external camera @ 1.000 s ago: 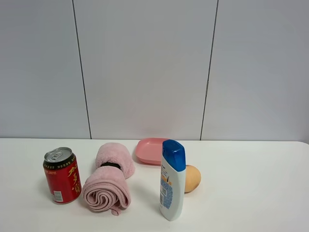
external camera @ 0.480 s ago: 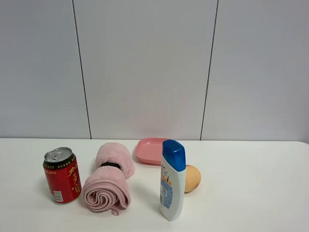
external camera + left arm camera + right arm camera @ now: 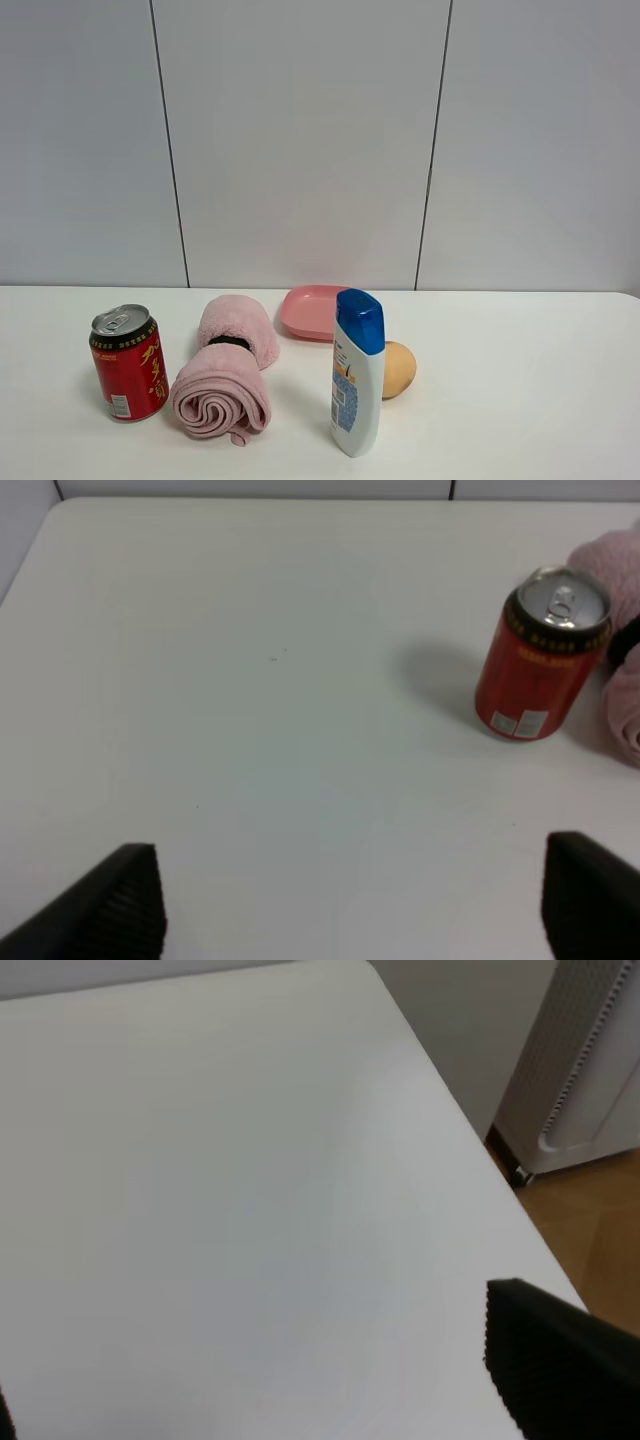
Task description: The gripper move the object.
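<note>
The object, a red can (image 3: 128,362) with a silver pull-tab top, stands upright at the table's left, right beside a rolled pink towel (image 3: 225,380). Neither arm shows in the exterior high view. In the left wrist view the can (image 3: 542,667) stands some way ahead of my left gripper (image 3: 355,910). Its black fingertips (image 3: 125,905) are spread wide with only bare table between them. My right gripper (image 3: 270,1390) hovers over bare table near the right edge. One of its fingers (image 3: 555,1360) shows in full, the other only as a sliver. It is open and holds nothing.
A white shampoo bottle (image 3: 357,372) with a blue cap stands at the front centre, with an egg (image 3: 398,369) just behind it and a pink plate (image 3: 312,312) farther back. Past the table's right edge are a wooden floor and a white appliance (image 3: 590,1060).
</note>
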Motion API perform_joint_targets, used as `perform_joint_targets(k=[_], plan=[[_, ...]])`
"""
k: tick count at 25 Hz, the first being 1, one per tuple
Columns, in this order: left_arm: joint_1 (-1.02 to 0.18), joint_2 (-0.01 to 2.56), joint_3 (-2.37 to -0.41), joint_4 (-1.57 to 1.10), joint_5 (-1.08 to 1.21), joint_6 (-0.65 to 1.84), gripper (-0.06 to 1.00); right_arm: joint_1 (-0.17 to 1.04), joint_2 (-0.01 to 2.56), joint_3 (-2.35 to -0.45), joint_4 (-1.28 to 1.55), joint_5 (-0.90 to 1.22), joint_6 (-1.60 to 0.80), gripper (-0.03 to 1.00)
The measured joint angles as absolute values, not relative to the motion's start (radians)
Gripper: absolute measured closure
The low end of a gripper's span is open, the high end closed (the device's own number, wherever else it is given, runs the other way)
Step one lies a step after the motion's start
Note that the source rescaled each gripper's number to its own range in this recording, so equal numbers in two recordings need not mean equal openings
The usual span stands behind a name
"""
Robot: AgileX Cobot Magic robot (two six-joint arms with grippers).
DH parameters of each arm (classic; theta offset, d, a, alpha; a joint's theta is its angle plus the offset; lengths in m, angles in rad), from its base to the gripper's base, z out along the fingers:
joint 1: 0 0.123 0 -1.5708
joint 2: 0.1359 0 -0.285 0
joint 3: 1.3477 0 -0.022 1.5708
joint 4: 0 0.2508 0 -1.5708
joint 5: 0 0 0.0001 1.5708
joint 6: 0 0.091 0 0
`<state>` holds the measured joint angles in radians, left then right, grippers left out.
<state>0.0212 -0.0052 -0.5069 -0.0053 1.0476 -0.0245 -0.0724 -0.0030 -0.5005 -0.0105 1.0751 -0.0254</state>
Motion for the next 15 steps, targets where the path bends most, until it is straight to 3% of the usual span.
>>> perform_joint_targets(k=[5, 15], plan=[[0.021, -0.005, -0.507, -0.005, 1.048, -0.024, -0.06, -0.052, -0.003, -0.501, 0.015, 1.075, -0.055, 0.27], [0.021, -0.005, -0.507, -0.005, 1.048, -0.024, -0.06, -0.052, -0.003, -0.501, -0.038, 1.075, 0.009, 0.28]])
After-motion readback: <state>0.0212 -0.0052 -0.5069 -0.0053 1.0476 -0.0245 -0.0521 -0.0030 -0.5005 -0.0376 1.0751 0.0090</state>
